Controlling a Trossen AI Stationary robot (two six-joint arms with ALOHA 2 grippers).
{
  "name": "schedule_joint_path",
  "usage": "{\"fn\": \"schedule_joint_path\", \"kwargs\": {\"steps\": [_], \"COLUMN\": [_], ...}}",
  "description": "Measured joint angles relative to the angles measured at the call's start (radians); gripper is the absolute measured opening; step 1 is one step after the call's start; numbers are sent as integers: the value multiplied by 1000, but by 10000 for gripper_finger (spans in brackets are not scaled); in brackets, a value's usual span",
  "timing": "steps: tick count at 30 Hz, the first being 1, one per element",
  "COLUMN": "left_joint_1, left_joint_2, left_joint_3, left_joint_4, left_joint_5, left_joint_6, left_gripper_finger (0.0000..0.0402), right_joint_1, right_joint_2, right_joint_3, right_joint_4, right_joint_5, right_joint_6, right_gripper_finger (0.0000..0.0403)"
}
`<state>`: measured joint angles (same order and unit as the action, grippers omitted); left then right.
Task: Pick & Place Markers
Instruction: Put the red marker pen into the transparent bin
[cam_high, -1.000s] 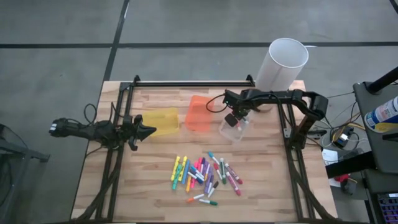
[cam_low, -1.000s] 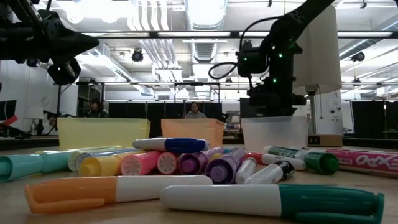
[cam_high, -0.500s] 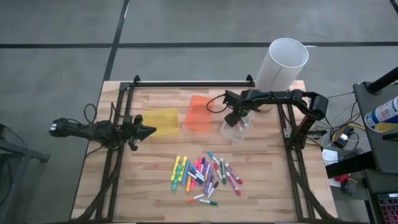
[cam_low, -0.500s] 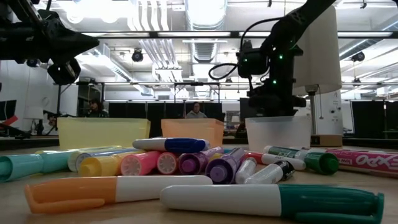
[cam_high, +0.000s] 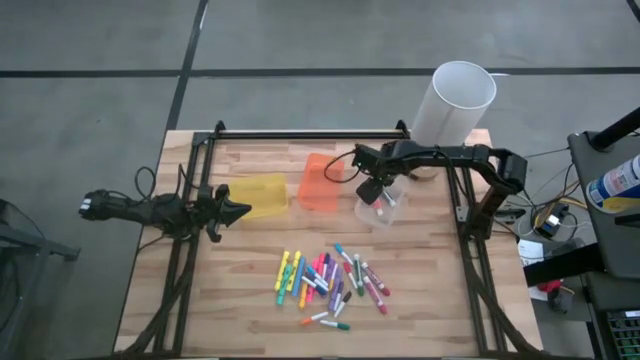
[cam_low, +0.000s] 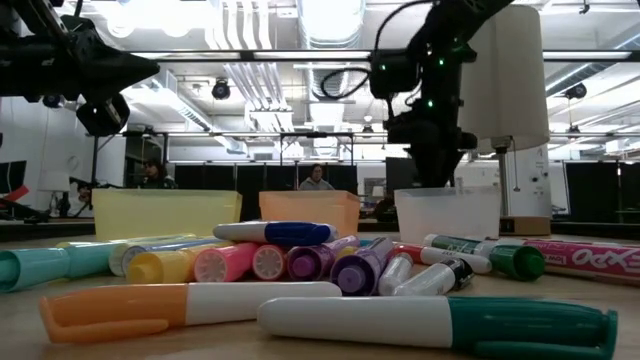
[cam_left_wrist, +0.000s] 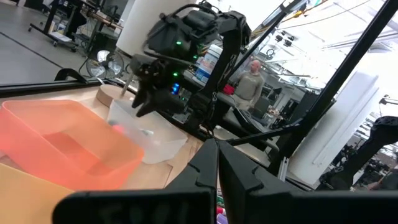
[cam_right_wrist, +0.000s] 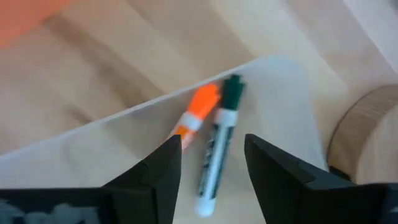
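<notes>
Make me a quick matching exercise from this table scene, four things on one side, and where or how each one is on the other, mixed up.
1. left gripper
2. right gripper
3. clear bin
4. orange bin

A. between the yellow bin and the clear one
B. open, above the clear bin
C. shut, beside the yellow bin
D. holds two markers

Pairs: 1-C, 2-B, 3-D, 4-A

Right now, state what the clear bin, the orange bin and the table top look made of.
Clear bin: likely thin frosted plastic; markers show through its wall. Orange bin: translucent glossy plastic, light glows through it. Table top: wood, pale butcher-block strips with visible grain, matte.
</notes>
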<state>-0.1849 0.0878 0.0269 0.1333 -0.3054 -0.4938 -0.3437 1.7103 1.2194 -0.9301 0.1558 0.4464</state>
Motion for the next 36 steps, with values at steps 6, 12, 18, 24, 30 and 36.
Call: {"fn": "schedule_joint_path", "kwargs": {"steps": [6, 12, 18, 24, 30, 36], "left_joint_1": [0, 0, 0, 0, 0, 0], "left_joint_2": [0, 0, 0, 0, 0, 0], "left_joint_3": [0, 0, 0, 0, 0, 0], "left_joint_4": [0, 0, 0, 0, 0, 0], "left_joint_5": [0, 0, 0, 0, 0, 0], "left_joint_6": [0, 0, -6, -5, -4, 3], "left_gripper_finger": [9, 9, 9, 9, 9, 9], "right_joint_1": [119, 223, 349, 486, 593, 651], "right_joint_2": [0, 0, 0, 0, 5, 7], "right_joint_3": [43, 84, 90, 89, 89, 85], "right_joint_4": [-41, -57, -62, -62, -45, 9], "right_joint_5": [-8, -26, -111, -126, -132, -134], "right_joint_6": [46, 107, 186, 284, 397, 512], "right_gripper_finger": [156, 148, 141, 134, 145, 188]}}
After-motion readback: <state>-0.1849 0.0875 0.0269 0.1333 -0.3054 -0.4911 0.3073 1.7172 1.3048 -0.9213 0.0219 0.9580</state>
